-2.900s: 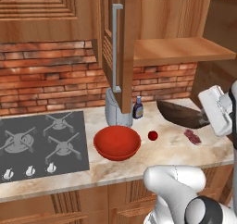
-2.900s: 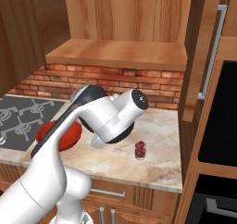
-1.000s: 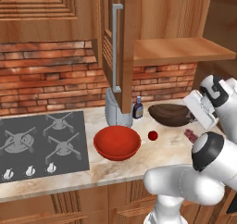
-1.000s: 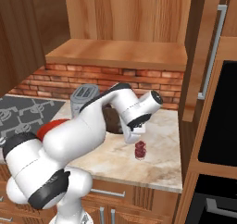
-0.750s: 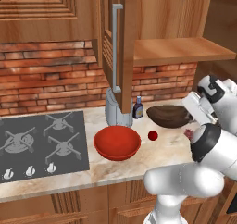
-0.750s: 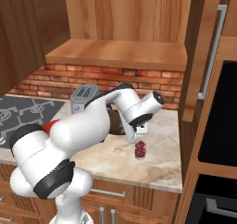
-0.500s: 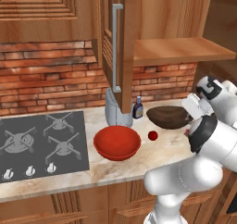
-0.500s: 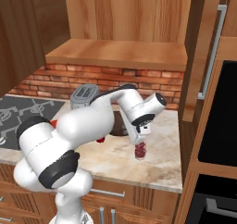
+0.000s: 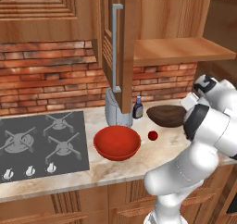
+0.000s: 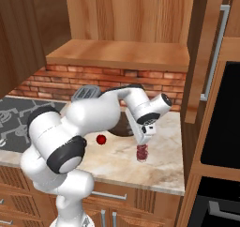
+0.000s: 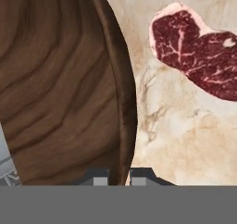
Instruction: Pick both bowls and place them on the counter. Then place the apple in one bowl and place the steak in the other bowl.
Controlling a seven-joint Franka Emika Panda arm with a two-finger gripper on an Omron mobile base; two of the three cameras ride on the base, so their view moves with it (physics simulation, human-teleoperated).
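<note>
Even, soft, sharp rendered light

The beige, veined marble-look bench (image 9: 152,156) ran under the brick wall, with wooden cabinet fronts below and a dark grey stovetop (image 9: 41,142) let into it at its 9 o'clock end. Directly on it lay the glossy red bowl (image 9: 117,142) just beside the stovetop, the small dark red apple (image 9: 152,135) near the bowl at its 3 o'clock, and a grey toaster (image 9: 115,112) and a small dark bottle (image 9: 137,108) at the bowl's 12 o'clock by the wall. The steak (image 11: 196,56) lay flat on the marble just beside the brown bowl's (image 11: 60,79) rim; whether that bowl touched the bench could not be told.
</note>
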